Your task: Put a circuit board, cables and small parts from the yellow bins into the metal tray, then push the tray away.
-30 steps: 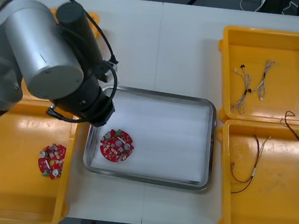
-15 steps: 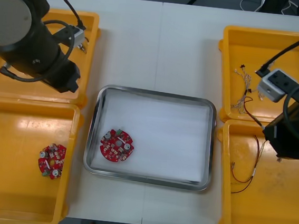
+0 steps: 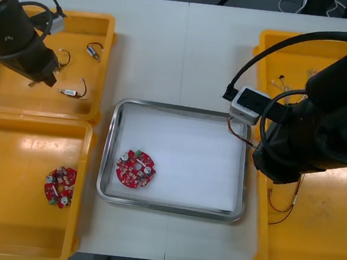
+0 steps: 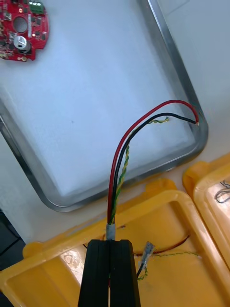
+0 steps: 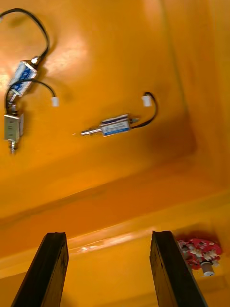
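The right gripper (image 4: 109, 243) has its fingers clenched on a red and black cable (image 4: 116, 163), held above the metal tray (image 4: 96, 105), where a circuit board (image 3: 136, 169) lies. The left gripper (image 5: 108, 236), fingers spread, hangs over small metal parts (image 5: 114, 127) in the far left yellow bin (image 5: 120, 57)

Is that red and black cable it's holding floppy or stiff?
Probably springy, not limp: from the right gripper's shut fingers the cable stands in an arch over the metal tray. Likely light: thin wires. The left gripper hangs open over a yellow bin.
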